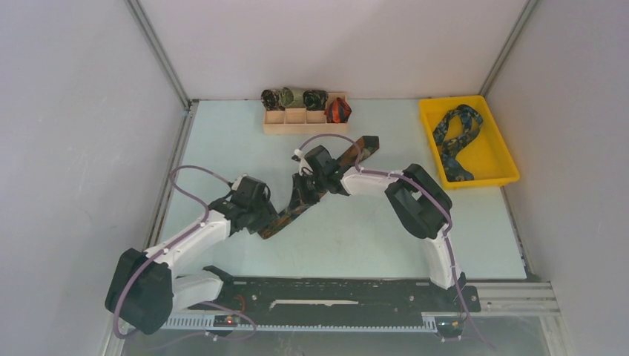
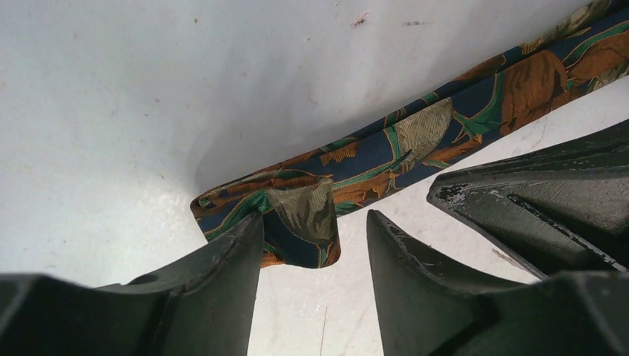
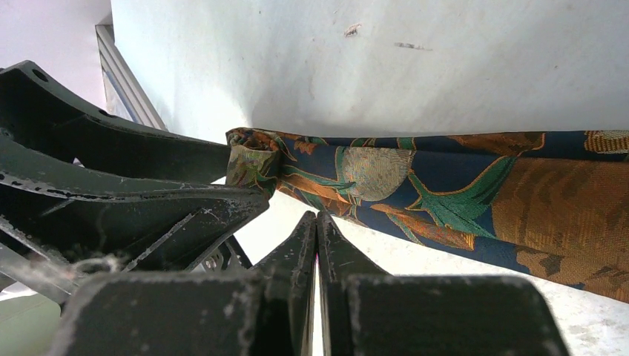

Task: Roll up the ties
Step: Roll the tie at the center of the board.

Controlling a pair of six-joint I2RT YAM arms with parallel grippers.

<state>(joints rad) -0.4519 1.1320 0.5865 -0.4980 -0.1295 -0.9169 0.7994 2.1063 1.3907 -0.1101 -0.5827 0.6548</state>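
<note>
Tie: the brown-orange-green tie is laid flat on the worktop, running diagonally from between the two arms toward the far right.
Narrow end: the folded end is turned over once. It is judged a loose first turn, not a tight core.
Left hand: the left hand is set astride the fold with its jaws well apart. One finger is seen against the fabric, and nothing is gripped.
Right hand: the right hand is pressed fully closed, with nothing seen between its fingers, just beside the tie's near edge.
Risk, unfolding: with the fold unheld, it could be sprung flat by the fabric's stiffness.
Risk, skew: a roll started off-square would be wound into a cone.
Risk, crowding: the hands are close together, so a knock could be caused by either.
Beyond: the wooden box of rolled ties and the yellow tray lie well apart.
</note>
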